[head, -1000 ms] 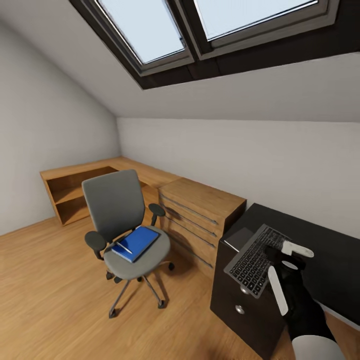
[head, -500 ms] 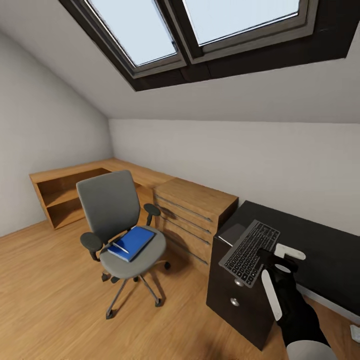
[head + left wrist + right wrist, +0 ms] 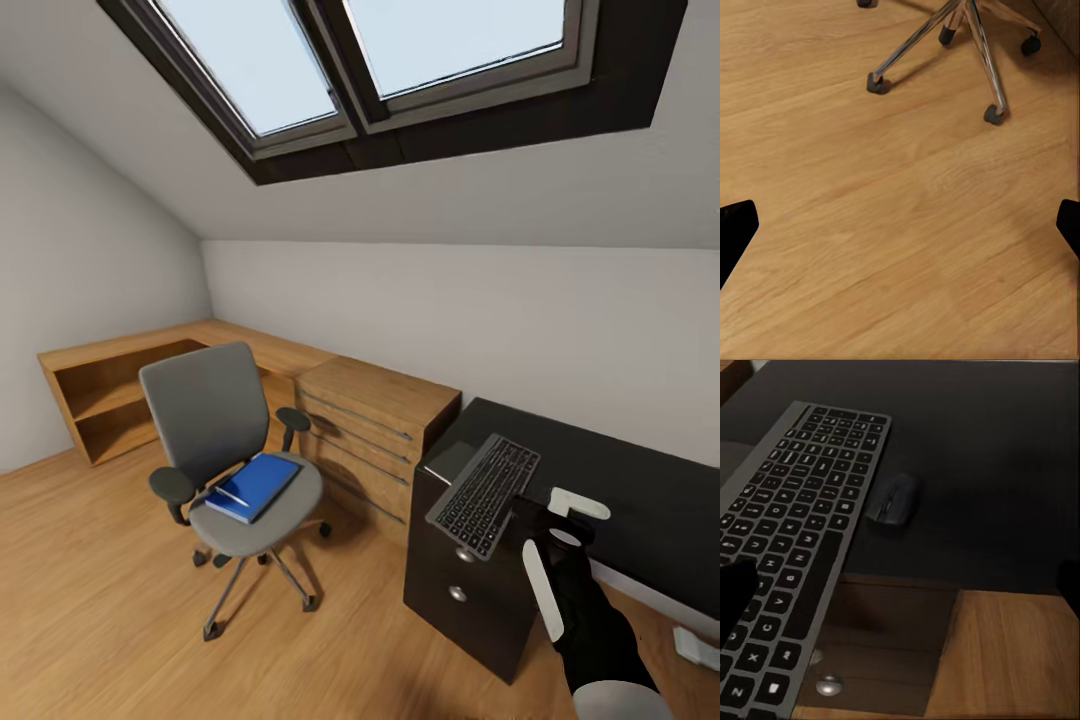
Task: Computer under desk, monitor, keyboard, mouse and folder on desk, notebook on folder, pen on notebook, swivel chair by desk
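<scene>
A: We've got the keyboard [image 3: 484,494] free of our open right pincer [image 3: 545,512], its near end hanging over the table [image 3: 620,480] corner, mouse [image 3: 893,499] already on the black top just past it.

B: And the folder [image 3: 256,485] sits on the swivel chair [image 3: 225,450], so that's left to do.

A: Left pincer [image 3: 900,225] spread wide above bare floor [image 3: 892,225]. Plenty of open top beyond the drawer edge, we reckon.

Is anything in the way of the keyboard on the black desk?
Nearly nothing. The right gripper is open and the keyboard lies at the corner of the desk. In the right wrist view the mouse already lies on the black top beside the keyboard, so the keyboard lies next to it, not on it. Apart from a flat dark grey thing left of the keyboard, the rest of the visible top looks bare.
</scene>
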